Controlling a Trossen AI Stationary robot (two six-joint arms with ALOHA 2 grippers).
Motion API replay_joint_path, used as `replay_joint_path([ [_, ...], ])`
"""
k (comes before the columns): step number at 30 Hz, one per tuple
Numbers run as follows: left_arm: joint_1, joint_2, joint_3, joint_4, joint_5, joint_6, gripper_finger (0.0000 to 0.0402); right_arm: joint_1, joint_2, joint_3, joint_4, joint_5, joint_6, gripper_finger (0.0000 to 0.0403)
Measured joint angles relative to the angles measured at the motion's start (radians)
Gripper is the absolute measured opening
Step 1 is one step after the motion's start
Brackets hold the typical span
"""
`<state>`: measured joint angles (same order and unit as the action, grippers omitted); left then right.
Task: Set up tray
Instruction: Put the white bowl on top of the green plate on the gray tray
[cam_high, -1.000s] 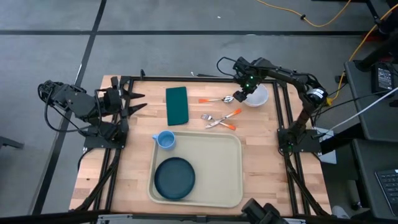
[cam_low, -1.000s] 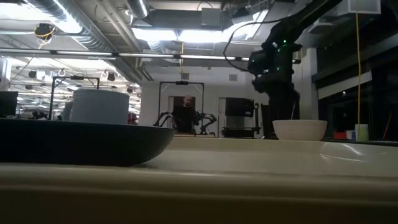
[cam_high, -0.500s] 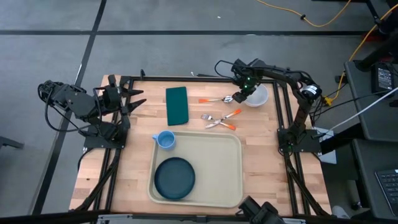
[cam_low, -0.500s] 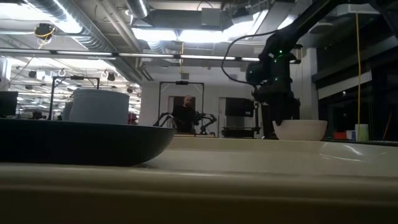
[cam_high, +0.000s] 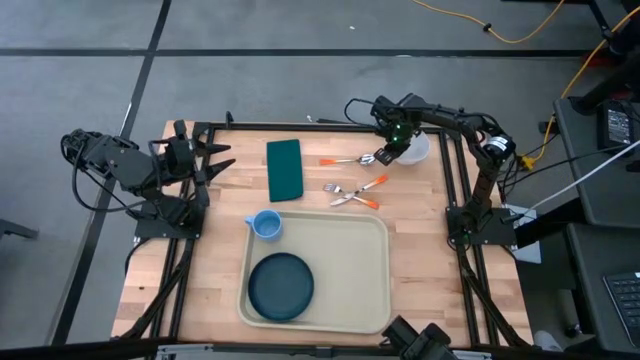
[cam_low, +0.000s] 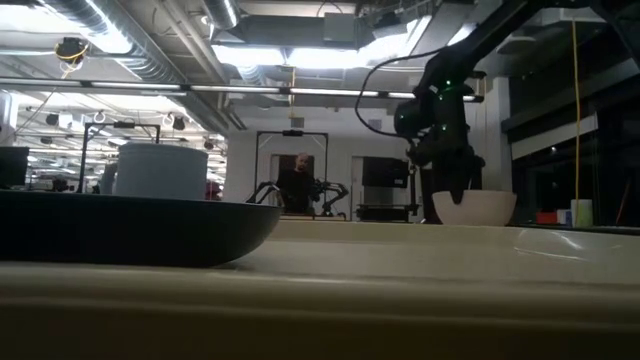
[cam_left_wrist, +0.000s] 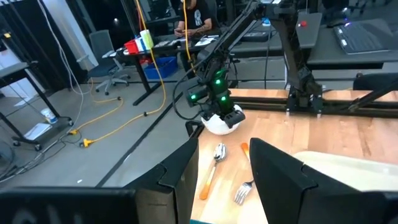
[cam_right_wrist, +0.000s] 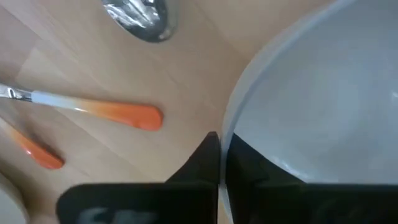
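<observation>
The beige tray (cam_high: 345, 250) lies near the table's front and carries a dark blue plate (cam_high: 281, 285). A light blue cup (cam_high: 265, 224) stands at the tray's far left corner. A white bowl (cam_high: 420, 147) stands on the wood at the far right. My right gripper (cam_high: 386, 153) is shut on the bowl's rim. A spoon (cam_high: 348, 160) lies just left of the bowl. My left gripper (cam_high: 215, 162) waits open at the table's left edge, holding nothing. My right gripper pinches the bowl's rim (cam_right_wrist: 227, 127) on the side facing the table's left. One finger (cam_right_wrist: 261, 169) is inside the bowl and the other finger (cam_right_wrist: 200, 163) is outside. The fingers come from above, pointing down. The bowl (cam_low: 474, 207) stands upright on the table.
A dark green napkin (cam_high: 284, 168) lies at the far middle. Two orange-handled pieces of cutlery (cam_high: 356, 192) lie crossed between the spoon and the tray. Black frame rails (cam_high: 452, 170) run along the table's left, right and far sides.
My right gripper has come down and gone a little toward the table's far left, onto the bowl's left rim, and has shut on it. The bowl has stayed on the table.
</observation>
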<state>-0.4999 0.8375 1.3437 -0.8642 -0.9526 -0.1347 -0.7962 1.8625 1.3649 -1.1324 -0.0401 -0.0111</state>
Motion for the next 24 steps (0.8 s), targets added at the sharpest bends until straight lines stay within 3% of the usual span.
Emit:
replay_joint_path([
  [13, 0.000, 0.000, 0.000, 0.000, 0.003, 0.007, 0.0139, 0.055, -0.153, 0.266, -0.246, 0.021, -0.014, 0.0010],
  [24, 0.000, 0.000, 0.000, 0.000, 0.004, 0.017, 0.0139, 0.350, -0.210, 0.530, -0.393, 0.012, 0.088, 0.0010],
])
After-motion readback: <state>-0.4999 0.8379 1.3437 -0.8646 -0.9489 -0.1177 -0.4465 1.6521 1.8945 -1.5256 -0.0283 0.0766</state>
